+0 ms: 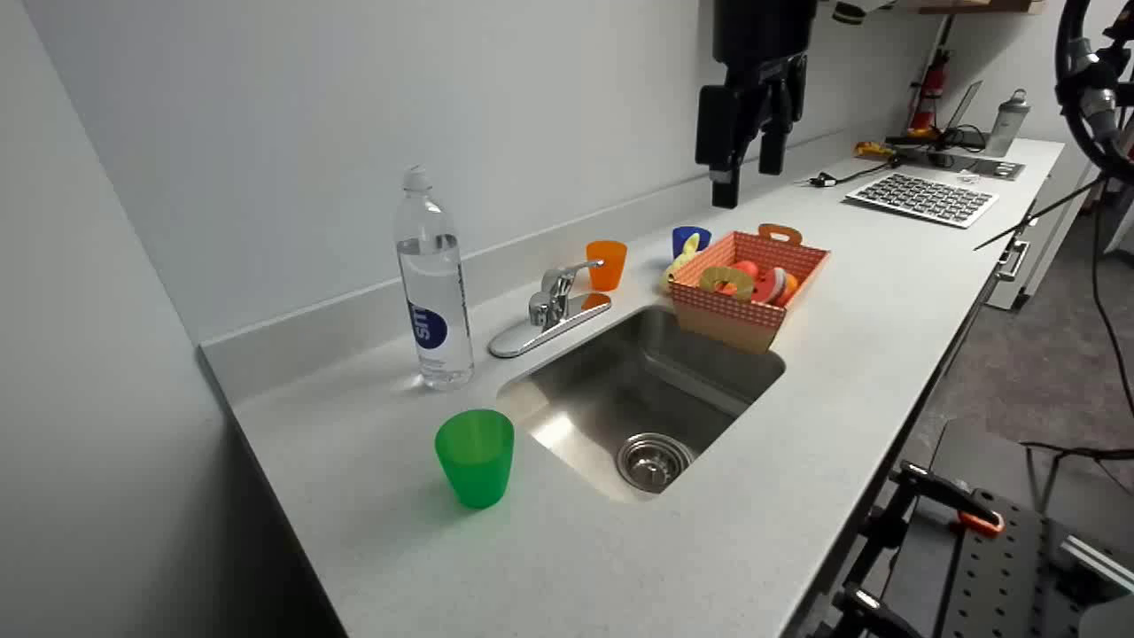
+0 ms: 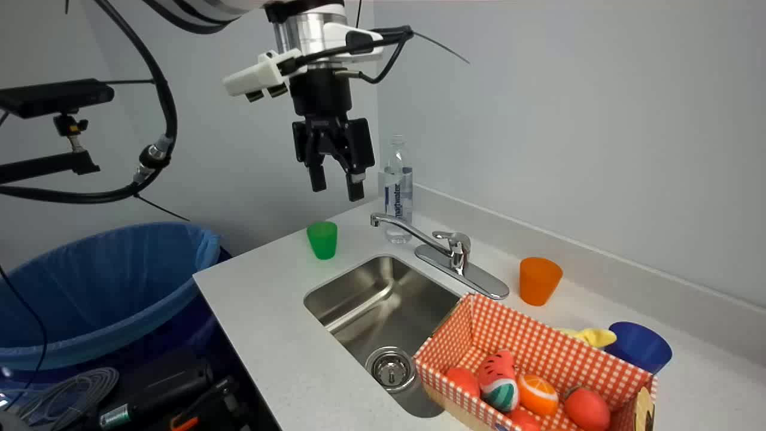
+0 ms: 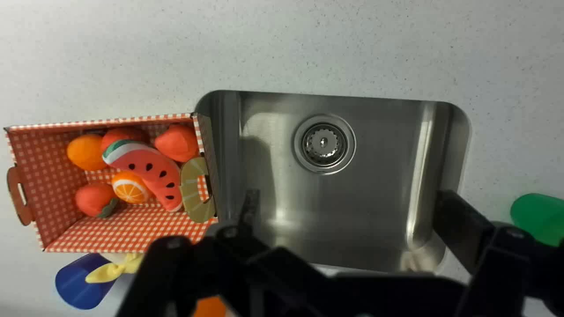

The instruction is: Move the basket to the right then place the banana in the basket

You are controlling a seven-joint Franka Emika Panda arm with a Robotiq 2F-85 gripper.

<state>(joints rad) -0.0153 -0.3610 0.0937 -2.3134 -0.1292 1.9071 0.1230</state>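
Note:
The basket [image 1: 728, 330], red-and-white checked inside and brown outside, sits at one end of the sink, its near end overhanging the edge. It also shows in an exterior view [image 2: 598, 366] and the wrist view [image 3: 46, 176]. It holds several toy fruits. The yellow banana [image 1: 684, 264] lies outside the basket, between its long wall and the blue cup. It is partly hidden behind the basket in an exterior view [image 2: 592, 337], and shows in the wrist view [image 3: 115, 268]. My gripper [image 1: 749, 175] is open and empty, high above the sink, also seen in the wrist view [image 3: 348, 200].
The sink [image 2: 311, 299] has a faucet [image 2: 459, 254] on its wall side. A blue cup [image 2: 640, 347] and orange cup [image 2: 540, 281] stand near the wall. A green cup [image 1: 476, 459] and tall bottle [image 1: 434, 301] stand at the far end from the basket.

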